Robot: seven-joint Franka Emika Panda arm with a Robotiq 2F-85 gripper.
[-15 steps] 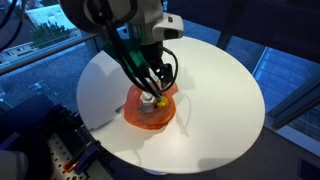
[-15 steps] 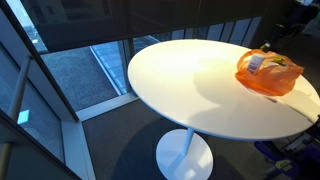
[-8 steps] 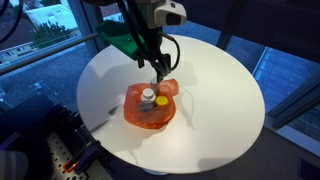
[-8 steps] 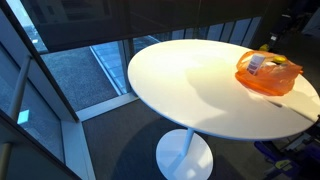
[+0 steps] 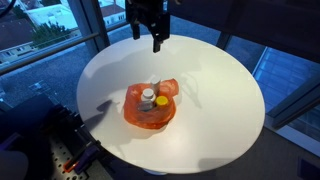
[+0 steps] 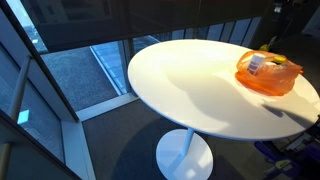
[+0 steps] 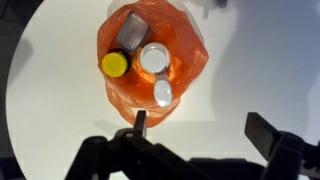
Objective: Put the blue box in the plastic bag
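An orange plastic bag lies open on the round white table, also seen in the exterior view and the wrist view. Inside it are a greyish box, a yellow-capped bottle, a white-lidded jar and a white bottle. I cannot tell whether the box is blue. My gripper hangs high above the table behind the bag, open and empty.
The table's edge drops to a dark floor, and its single pedestal foot is below. Glass walls and railings surround the table. A dark equipment rack stands near the front left edge.
My gripper has risen from just above the bag to high over the table, moving back from it. The bag and its contents stay put.
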